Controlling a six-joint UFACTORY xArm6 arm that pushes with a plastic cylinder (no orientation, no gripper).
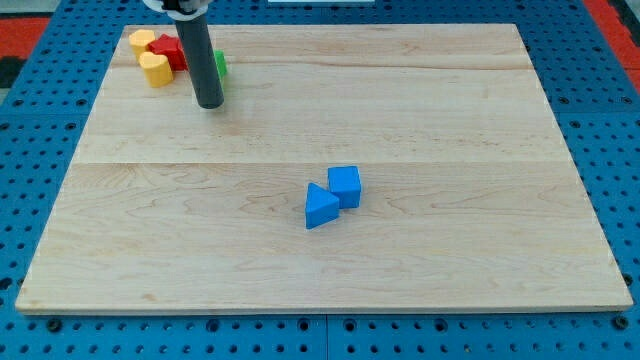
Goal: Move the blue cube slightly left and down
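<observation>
Wooden board (450, 120) holds blue cube (345, 186) touching blue triangle (320, 206), my tip (210, 104) well apart.

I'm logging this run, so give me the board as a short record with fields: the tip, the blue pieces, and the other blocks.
tip: my tip at the view's top left, far from the blue pieces
blue cube: mid-board, touching the blue triangular block at its lower left
cluster: two yellow blocks, red block, green block beside the rod
</observation>
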